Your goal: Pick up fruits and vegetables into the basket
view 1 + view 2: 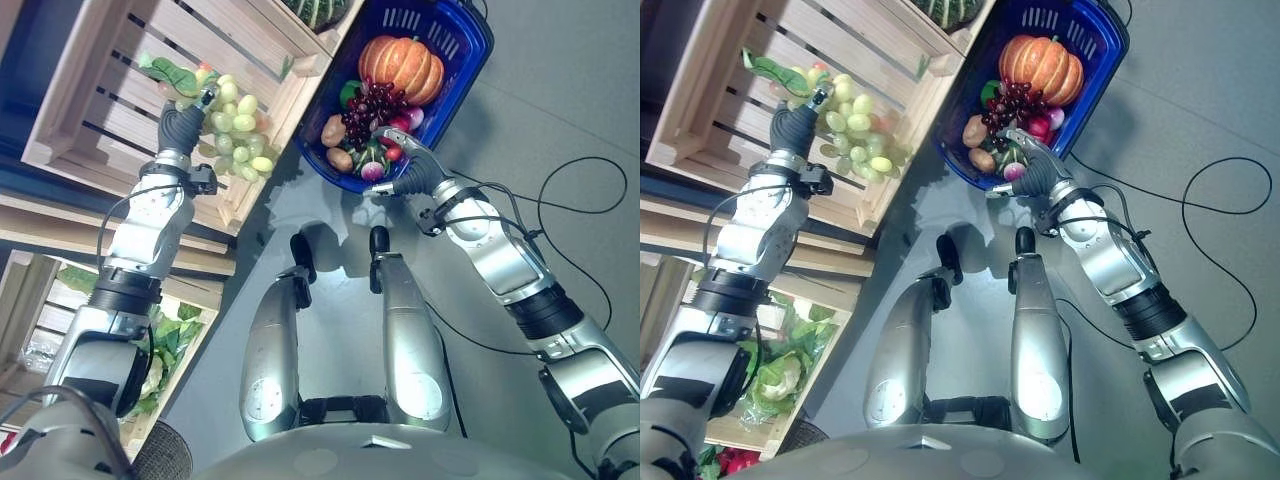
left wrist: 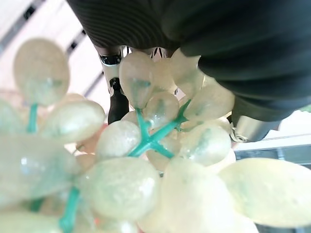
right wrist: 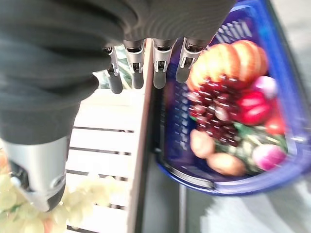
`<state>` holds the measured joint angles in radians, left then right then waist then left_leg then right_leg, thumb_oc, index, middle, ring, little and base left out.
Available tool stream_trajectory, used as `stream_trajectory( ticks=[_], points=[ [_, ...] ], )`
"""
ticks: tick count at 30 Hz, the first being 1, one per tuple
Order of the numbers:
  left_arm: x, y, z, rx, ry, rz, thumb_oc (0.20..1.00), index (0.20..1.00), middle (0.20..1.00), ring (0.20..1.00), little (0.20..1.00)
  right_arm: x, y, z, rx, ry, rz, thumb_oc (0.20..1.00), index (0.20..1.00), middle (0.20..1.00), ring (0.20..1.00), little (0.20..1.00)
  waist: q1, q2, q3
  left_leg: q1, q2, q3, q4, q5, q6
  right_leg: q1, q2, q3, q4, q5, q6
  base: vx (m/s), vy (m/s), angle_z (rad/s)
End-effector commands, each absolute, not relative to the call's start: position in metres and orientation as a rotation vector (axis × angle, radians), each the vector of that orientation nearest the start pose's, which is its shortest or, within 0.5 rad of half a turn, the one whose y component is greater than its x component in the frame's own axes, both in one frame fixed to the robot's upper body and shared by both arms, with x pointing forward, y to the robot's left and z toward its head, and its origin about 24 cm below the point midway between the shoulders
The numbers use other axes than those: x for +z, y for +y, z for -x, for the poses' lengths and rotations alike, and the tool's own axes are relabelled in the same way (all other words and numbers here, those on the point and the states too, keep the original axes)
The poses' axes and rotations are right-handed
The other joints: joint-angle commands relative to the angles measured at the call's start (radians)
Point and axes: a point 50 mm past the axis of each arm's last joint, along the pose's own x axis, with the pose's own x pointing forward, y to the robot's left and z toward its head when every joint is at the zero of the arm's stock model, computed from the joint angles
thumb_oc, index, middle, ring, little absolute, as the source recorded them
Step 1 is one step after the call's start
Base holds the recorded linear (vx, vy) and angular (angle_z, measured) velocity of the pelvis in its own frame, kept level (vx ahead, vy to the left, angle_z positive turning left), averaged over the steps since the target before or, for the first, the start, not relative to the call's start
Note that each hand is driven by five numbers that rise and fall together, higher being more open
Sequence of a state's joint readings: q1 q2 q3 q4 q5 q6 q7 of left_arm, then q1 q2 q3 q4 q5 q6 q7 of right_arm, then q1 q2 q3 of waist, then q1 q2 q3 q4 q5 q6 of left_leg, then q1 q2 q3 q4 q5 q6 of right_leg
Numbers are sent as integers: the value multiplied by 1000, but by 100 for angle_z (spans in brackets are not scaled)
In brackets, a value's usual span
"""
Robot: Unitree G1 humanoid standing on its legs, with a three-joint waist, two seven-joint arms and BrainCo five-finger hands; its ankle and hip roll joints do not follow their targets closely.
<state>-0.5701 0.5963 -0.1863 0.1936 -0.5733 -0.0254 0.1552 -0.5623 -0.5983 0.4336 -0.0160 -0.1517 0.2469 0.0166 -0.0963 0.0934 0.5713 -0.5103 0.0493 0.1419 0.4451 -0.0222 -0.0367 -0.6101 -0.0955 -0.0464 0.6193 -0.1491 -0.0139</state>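
Your green grapes point(image 2: 146, 160) sit gripped in the left hand point(image 1: 186, 122) over the wooden crate point(image 1: 120, 110), while your right hand point(image 1: 1032, 165) hangs open-fingered by the blue basket point(image 1: 470, 55).

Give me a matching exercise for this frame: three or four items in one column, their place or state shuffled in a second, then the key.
Items:
1. green grapes
2. pumpkin
3. right hand
4. cabbage

Places or states:
A. in the lower crate, beside the left arm
B. at the far end of the blue basket
C. in the upper wooden crate, at the left hand
D. over the basket's near end, fingers straight

Pairs: 1-C, 2-B, 3-D, 4-A
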Motion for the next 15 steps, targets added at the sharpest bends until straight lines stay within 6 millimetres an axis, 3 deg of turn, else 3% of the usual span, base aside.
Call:
stream_trajectory(
  ticks=[1,7,15],
  points=[
    [213,181,-327,-222,-485,88,200,200,200,200,200,178,-108,-324,293,-411,807,1000,1000,1000,1000,1000,13,-14,-51,57,-92,38,19,-98,75,67,16,-50,-72,21,24,34,-23,6],
    [218,146,-319,-422,-506,175,200,200,200,200,200,186,-84,-324,319,-497,716,1000,1000,1000,1000,1000,34,-20,-51,88,-107,18,21,-107,82,111,7,-66,-78,18,22,37,-31,12],
    [223,119,-308,-589,-506,249,200,200,200,200,200,186,-69,-322,358,-495,674,1000,1000,1000,1000,1000,46,-32,-51,111,-113,3,27,-112,87,147,-4,-76,-90,27,24,28,-33,8]
  ],
)
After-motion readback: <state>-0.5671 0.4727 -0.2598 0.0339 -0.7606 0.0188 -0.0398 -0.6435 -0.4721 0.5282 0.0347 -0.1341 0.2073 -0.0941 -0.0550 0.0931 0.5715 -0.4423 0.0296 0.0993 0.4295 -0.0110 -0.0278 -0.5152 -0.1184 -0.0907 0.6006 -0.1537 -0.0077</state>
